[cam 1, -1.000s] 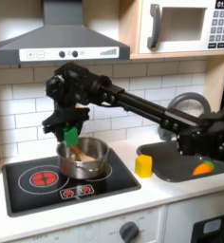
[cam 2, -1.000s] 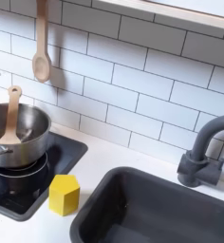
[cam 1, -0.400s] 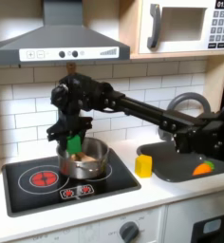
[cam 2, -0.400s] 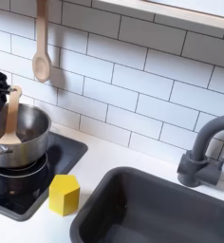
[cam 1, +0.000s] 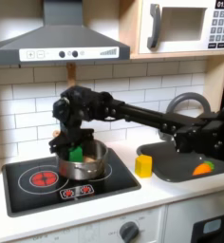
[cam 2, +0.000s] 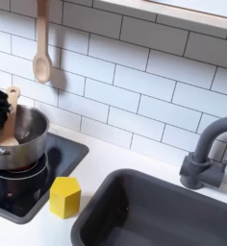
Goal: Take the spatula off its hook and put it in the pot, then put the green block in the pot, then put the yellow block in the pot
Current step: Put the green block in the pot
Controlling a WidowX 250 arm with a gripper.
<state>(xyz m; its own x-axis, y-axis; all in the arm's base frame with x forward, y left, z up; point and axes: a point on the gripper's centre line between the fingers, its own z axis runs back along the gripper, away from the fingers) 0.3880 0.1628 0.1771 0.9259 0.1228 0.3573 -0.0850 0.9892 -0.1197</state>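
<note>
My gripper (cam 1: 73,144) is down at the mouth of the pot (cam 1: 83,163), and in the first exterior view the green block (cam 1: 76,151) sits right at my fingertips, its lower end below the pot's rim. It looks as if my jaws are closed on the block, though the dark fingers blur together and I cannot see the contact plainly. In the second exterior view my gripper (cam 2: 0,108) shows as a dark mass at the second exterior view's left edge, over the pot (cam 2: 19,144).

The spatula (cam 2: 10,101) is already in the pot: its wooden handle leans up out of it in the second exterior view, beside my fingers. So I judge the first step done and the second in hand, the green block being lowered into the pot.

The pot stands on the black stovetop (cam 1: 38,182), on the burner towards the first exterior view's right. The yellow block (cam 1: 143,165) stands on the white counter between stove and sink (cam 1: 185,163), well apart from the pot. A wooden spoon (cam 2: 41,43) hangs on the tiled wall above.

My next move, as I judge it, is to part my jaws and let the green block drop clear of the spatula handle, then lift straight out so I do not catch the rim, and cross to the yellow block.
</note>
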